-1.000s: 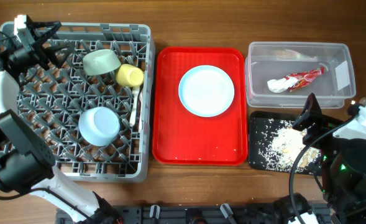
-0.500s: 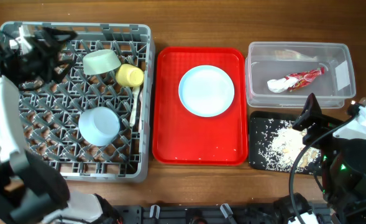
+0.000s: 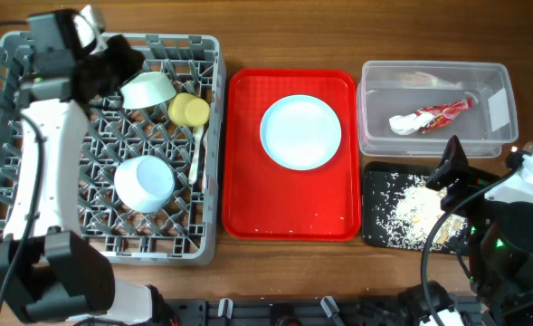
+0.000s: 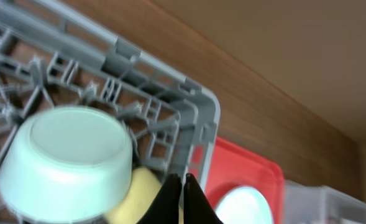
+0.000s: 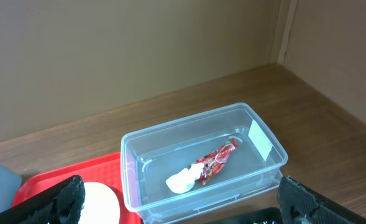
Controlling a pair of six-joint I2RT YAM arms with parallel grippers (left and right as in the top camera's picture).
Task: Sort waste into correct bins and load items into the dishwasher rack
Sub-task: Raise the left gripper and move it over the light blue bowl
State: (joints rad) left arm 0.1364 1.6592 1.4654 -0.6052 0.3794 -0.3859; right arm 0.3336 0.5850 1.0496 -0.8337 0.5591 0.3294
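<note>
The pale blue plate [image 3: 300, 132] lies flat, face up, in the 12 o'clock half of the red serving tray [image 3: 243, 181], at 3 o'clock from the dishwasher rack [image 3: 214, 136]. It looks like light, stiff plastic with a smooth, probably slippery face. Only its thin raised rim offers a hold, so a pinch across the 9 o'clock edge seems best. The left gripper [image 4: 184, 198] hangs over the rack's 12 o'clock side beside the mint-green bowl [image 3: 148, 89], jaws clenched on nothing. The right gripper [image 3: 451, 163] has its jaws released and empty.
</note>
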